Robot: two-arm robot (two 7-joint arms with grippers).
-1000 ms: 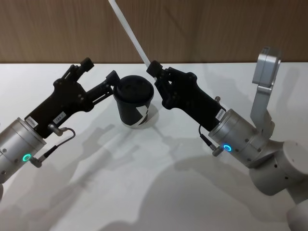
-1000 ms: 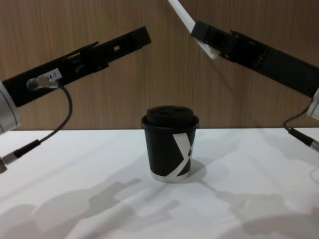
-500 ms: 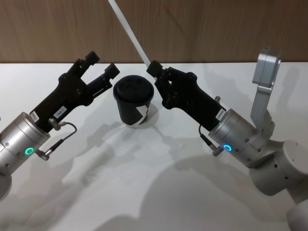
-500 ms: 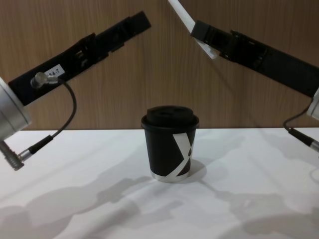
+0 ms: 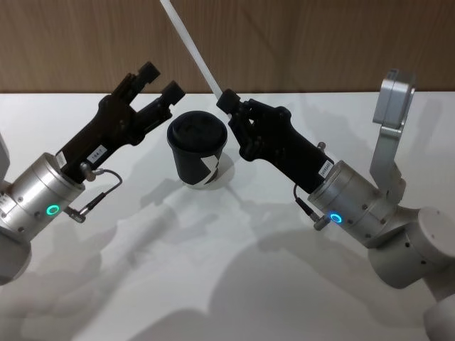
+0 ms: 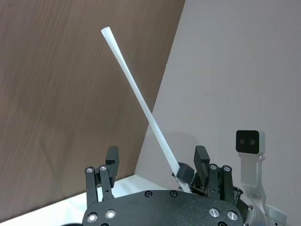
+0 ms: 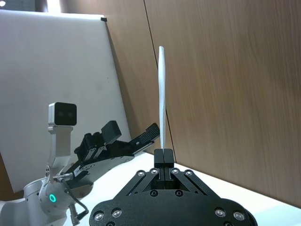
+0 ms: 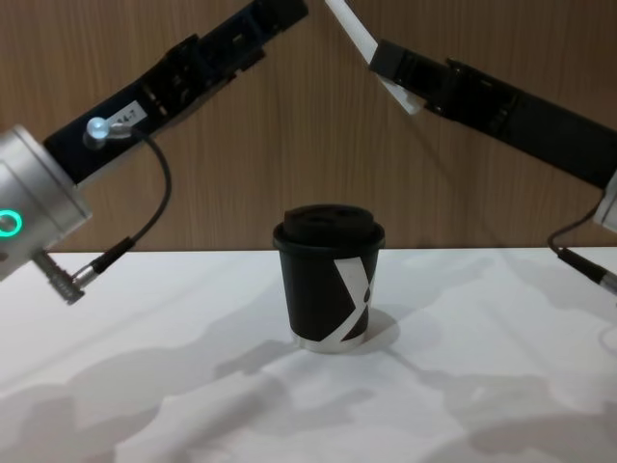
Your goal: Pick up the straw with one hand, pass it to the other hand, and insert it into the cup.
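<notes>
Now, right gripper at 1 o'clock of the cup, clamped on the straw near its lower end — straw slanting up toward 11, left gripper high at 10 o'clock, fingers apart, cup upright on the table.

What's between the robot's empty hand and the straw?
Nothing, that gap is bare. In the chest view only the wooden wall shows between the left gripper and the straw; the cup stands below.

left gripper: fingers apart | straw: tilted, beyond them
</notes>
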